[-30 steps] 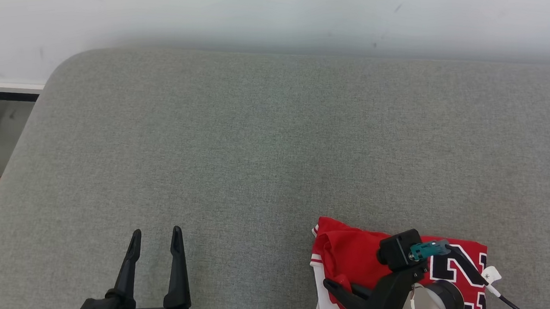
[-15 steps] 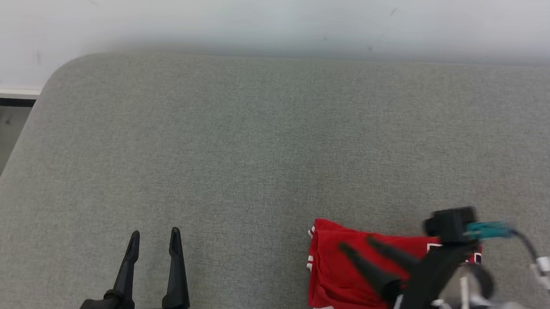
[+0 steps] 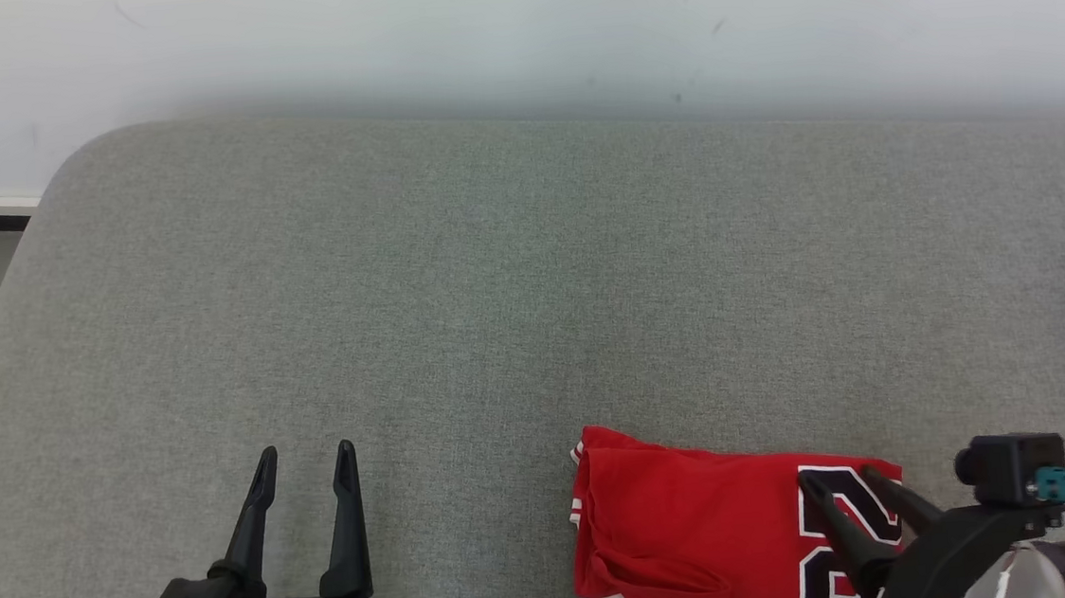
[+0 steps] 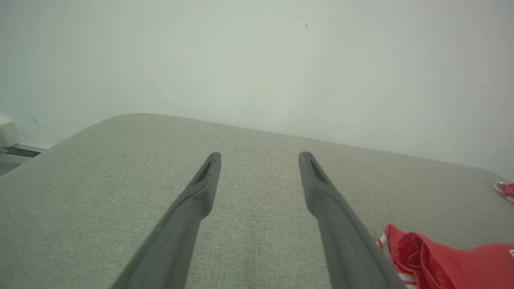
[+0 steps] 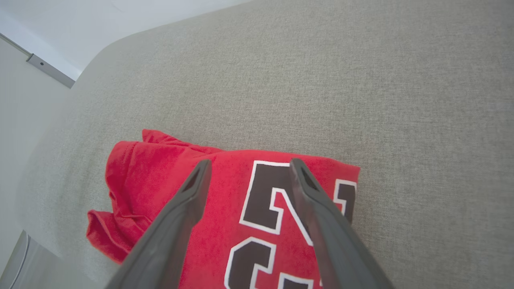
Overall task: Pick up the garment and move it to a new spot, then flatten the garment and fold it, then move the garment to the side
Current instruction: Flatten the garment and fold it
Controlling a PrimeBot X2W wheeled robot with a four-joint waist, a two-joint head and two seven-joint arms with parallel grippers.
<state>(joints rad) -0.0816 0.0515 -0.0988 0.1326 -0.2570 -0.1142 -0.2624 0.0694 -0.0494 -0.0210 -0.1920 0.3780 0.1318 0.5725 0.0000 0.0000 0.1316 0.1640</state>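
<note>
Garment (image 3: pixel 683 525) lies folded, near right on grey cushion (image 3: pixel 494 292). Right gripper (image 3: pixel 836 477) over its numerals, jaws wide, empty. Left gripper (image 3: pixel 305 450) near left, jaws wide.

On the red garment (image 3: pixel 684 534) we read a block "2" in dark print with a white outline, seen in the head view; a second numeral below it runs off the picture's bottom edge. In the right wrist view the same print appears at an angle. Below the "2" we see part of the second numeral (image 5: pixel 346 194) in matching dark and white, too little of it to name.
</note>
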